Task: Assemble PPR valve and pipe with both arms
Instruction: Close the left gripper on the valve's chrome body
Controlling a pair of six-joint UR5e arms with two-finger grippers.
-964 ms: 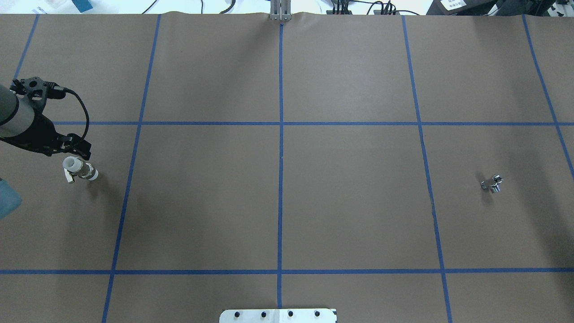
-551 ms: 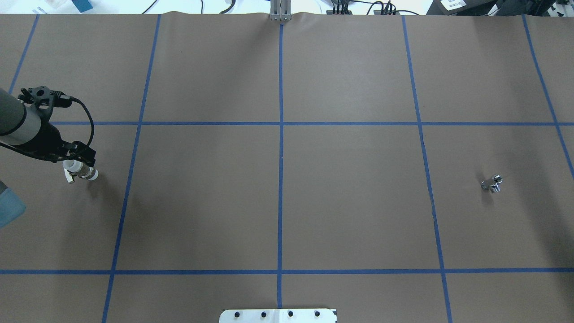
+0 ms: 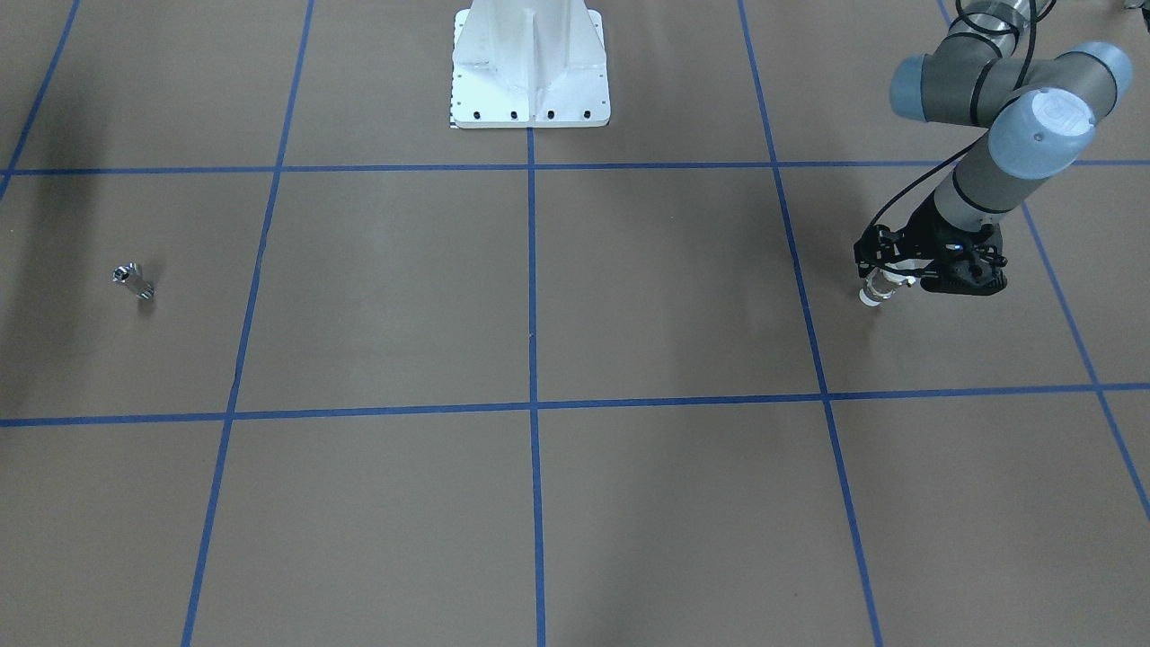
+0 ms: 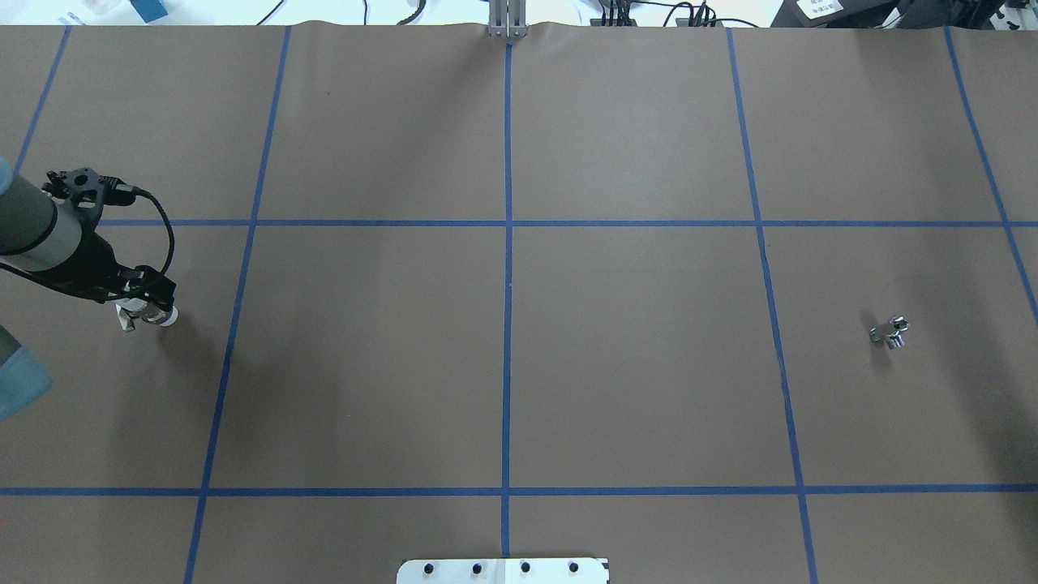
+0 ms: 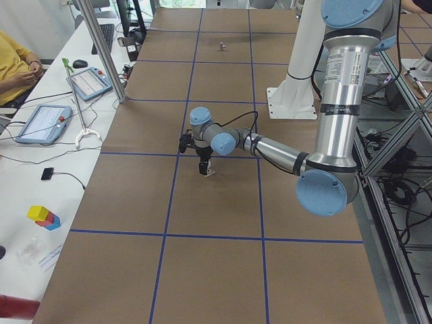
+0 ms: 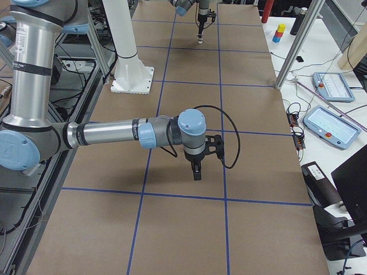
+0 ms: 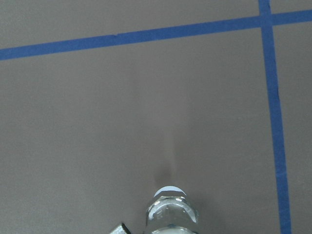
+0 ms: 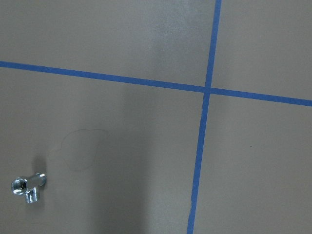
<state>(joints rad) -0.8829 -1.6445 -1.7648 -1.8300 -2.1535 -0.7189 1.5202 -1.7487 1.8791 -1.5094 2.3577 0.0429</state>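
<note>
The white PPR valve (image 4: 159, 315) with silver bands lies on the brown table at the far left; it also shows in the front view (image 3: 871, 295) and at the bottom edge of the left wrist view (image 7: 170, 215). My left gripper (image 4: 146, 294) is low over it, open, its fingers still above the valve. The silver pipe (image 4: 890, 332) lies alone at the right, also in the front view (image 3: 133, 280) and at the lower left of the right wrist view (image 8: 28, 185). My right gripper (image 6: 196, 171) hangs above the table and shows only in the exterior right view. I cannot tell if it is open.
Blue tape lines (image 4: 508, 243) split the table into squares. The white robot base plate (image 3: 530, 90) stands at the robot's edge. A side bench with tablets (image 5: 44, 123) and a metal post (image 5: 101, 50) runs along the far side.
My left gripper has moved a little to the right and down toward the valve, now covering its near end. The valve and the pipe have not moved.
</note>
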